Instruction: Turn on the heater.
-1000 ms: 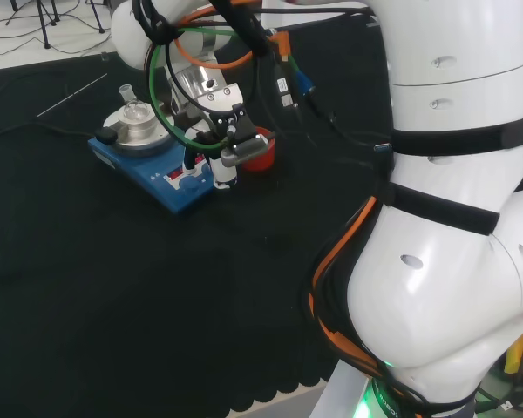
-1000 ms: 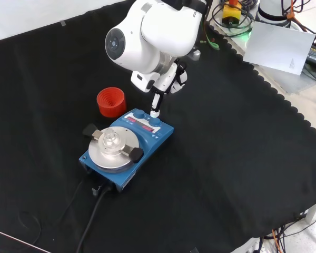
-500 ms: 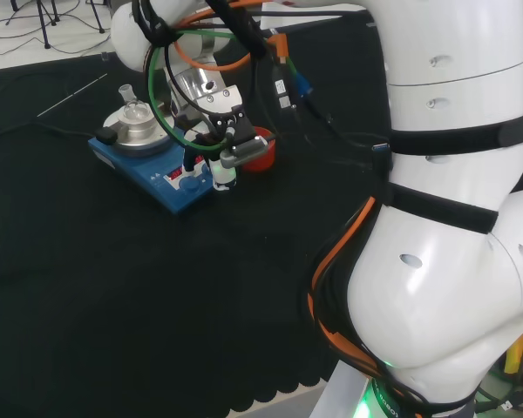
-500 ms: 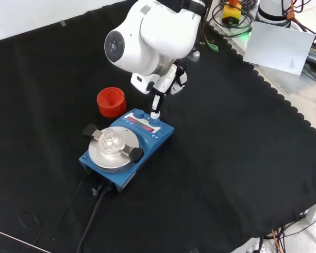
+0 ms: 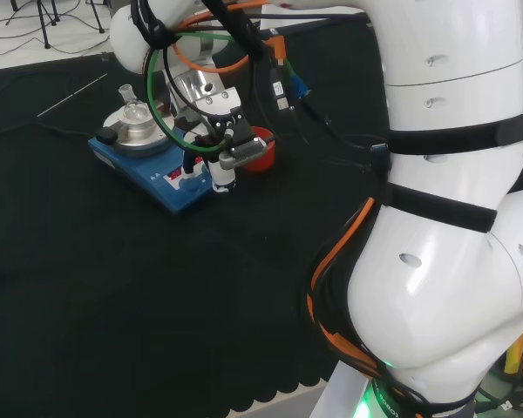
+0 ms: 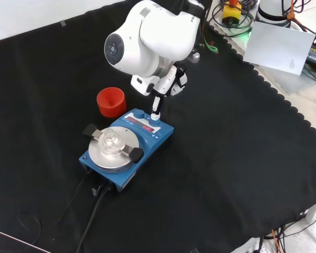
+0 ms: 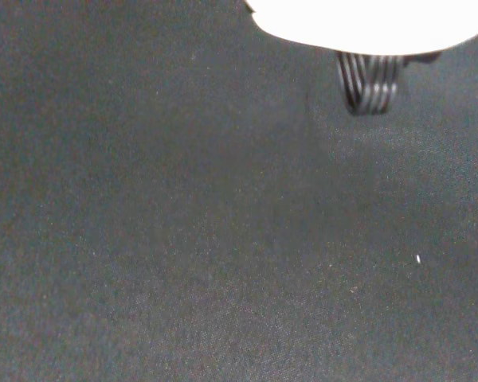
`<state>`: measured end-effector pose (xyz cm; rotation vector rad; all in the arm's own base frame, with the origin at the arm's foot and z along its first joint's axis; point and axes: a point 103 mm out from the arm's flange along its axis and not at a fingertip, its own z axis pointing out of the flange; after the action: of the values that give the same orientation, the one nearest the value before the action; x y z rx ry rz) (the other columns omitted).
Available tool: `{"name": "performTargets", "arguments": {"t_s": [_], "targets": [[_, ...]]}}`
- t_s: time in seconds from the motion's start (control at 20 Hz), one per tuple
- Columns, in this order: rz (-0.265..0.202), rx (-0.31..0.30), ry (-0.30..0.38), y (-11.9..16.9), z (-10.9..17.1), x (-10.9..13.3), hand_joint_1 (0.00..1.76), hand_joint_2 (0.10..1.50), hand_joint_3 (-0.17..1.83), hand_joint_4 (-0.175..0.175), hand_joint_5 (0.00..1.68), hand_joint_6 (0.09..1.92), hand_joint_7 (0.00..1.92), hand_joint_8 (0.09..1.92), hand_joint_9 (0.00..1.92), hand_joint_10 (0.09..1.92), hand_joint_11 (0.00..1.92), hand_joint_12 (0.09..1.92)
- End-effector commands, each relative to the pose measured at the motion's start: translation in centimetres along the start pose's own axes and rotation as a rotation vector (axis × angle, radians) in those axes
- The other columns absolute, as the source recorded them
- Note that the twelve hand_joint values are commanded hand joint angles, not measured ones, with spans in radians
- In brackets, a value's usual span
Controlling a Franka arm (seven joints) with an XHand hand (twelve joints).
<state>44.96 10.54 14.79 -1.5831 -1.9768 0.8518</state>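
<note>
Where the black cloth covers the desk [image 6: 242,158], a blue heater [image 6: 127,147] sits toward the desk's far-left part in the head view, and left of centre in the front view. Its round metal plate [image 6: 111,152] carries a small clear glass vessel [image 6: 110,140]; contents cannot be told. Two black clamps flank the plate. The control panel, with red displays and blue knobs, faces the arm. A black cable [image 6: 92,211] runs from the heater's opposite end toward the near desk edge in the front view.

The robot hand [image 6: 163,87] hangs over the panel end of the heater. One finger [image 6: 156,107] slants down, its white tip on or just above a blue knob [image 6: 155,120]; contact cannot be confirmed. The remaining fingers appear drawn back and pinch nothing.

A red ribbed ring [image 6: 111,101] stands on the cloth just beside the heater, apart from it, nothing on it.
</note>
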Motion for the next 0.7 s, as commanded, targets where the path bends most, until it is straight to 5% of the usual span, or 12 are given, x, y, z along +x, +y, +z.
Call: {"name": "performTargets", "arguments": {"t_s": [0.05, 0.7], "targets": [[0.003, 0.003, -0.003, 0.09, 0.08, 0.06, 1.54, 0.50, 1.30, 0.014, 0.35, 0.09, 1.66, 1.81, 1.90, 1.40, 1.83, 1.43], [0.000, 0.008, 0.004, 0.38, 0.22, 0.25, 1.54, 0.50, 1.30, 0.013, 0.36, 0.09, 1.66, 1.81, 1.90, 1.40, 1.82, 1.43]]}}
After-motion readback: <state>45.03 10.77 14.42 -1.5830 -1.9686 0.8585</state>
